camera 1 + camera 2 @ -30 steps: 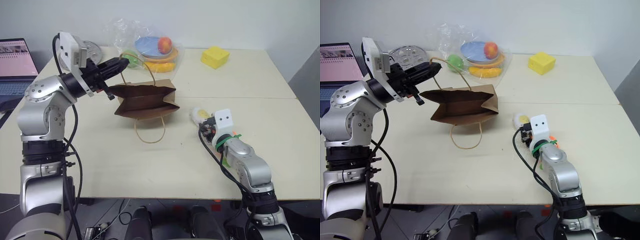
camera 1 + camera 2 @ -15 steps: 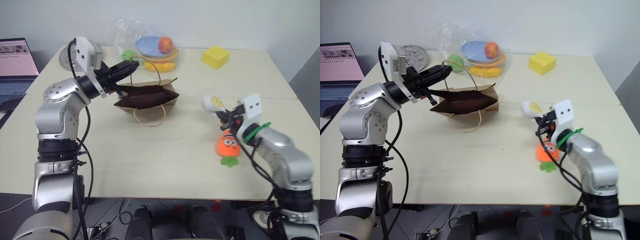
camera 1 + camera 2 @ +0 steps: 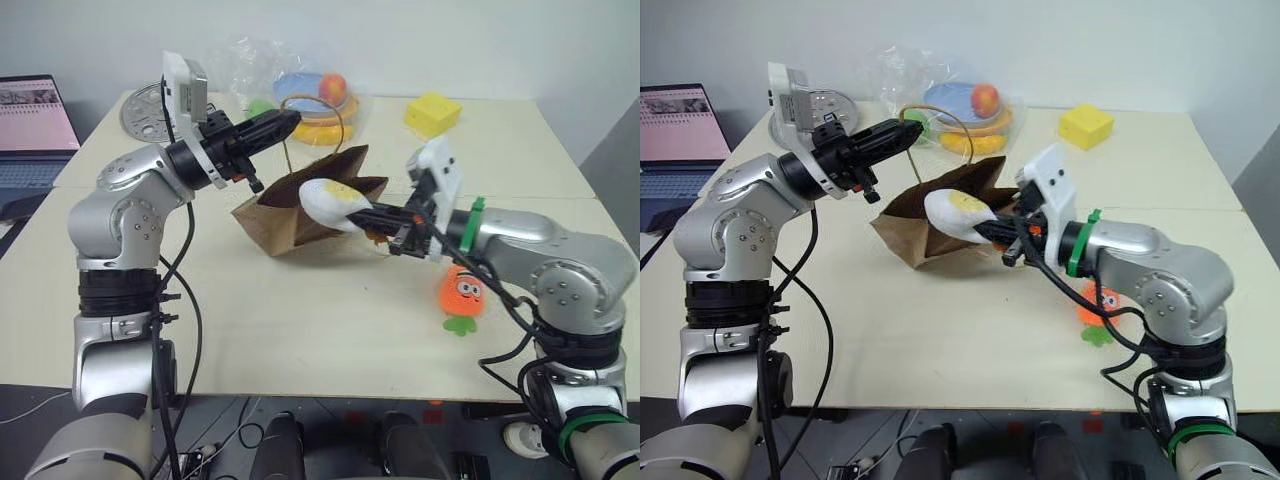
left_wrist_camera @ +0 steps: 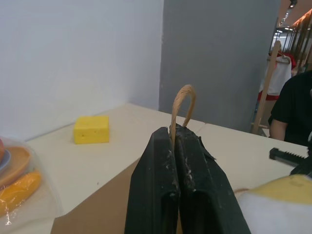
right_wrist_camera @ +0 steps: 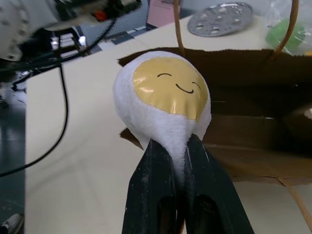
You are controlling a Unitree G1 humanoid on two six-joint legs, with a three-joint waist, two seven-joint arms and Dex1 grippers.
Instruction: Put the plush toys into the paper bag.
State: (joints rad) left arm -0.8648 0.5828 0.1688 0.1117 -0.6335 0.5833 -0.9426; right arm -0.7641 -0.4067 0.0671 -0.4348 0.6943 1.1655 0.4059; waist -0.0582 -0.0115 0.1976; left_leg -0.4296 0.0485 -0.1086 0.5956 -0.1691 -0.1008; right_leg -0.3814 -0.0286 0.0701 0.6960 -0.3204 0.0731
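Two grips share the work: the left gripper [image 3: 290,121] is clamped on a twine handle [image 3: 312,108], lifting the paper bag [image 3: 290,215] so its mouth gapes, while the right gripper [image 3: 1002,233] pinches the egg toy [image 3: 958,213] at that mouth (seemingly for dropping in). At four o'clock from the bag, the carrot toy [image 3: 461,294] waits on the table [image 3: 330,330].

Head stereo pair looks down over the table [image 3: 300,330]; wrist cameras sit close along each end effector.
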